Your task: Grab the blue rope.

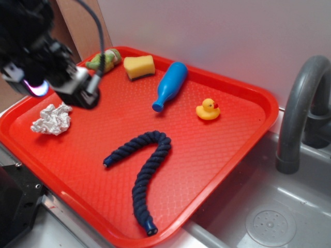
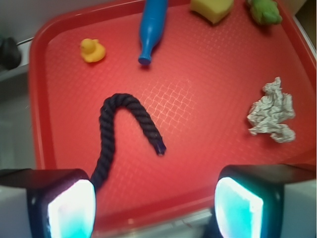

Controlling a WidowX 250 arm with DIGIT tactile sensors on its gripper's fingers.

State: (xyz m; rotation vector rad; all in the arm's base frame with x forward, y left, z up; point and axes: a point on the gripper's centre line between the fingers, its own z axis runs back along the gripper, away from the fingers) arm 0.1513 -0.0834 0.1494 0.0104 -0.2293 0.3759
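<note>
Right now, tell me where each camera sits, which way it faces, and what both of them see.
Exterior: sits off the robot, above the red tray's front edge beside the sink, looking down across it; shows the arm and claw at upper left.
Wrist: sits on the arm just behind the claw, looking down at the tray; shows both open fingers.
Both see: blue rope, blue bottle, duck, sponge, crumpled paper.

The tray (image 1: 243, 129) is bright red with a fine criss-cross pattern on its surface. The blue rope (image 1: 147, 170) is dark navy, with a twisted pattern and shiny blue ends. The bottle (image 1: 169, 85) is bright blue. The duck (image 1: 208, 109) and the sponge (image 1: 139, 66) are yellow. The crumpled paper (image 1: 51, 119) is white-grey. The soft toy (image 1: 105, 60) is green.
</note>
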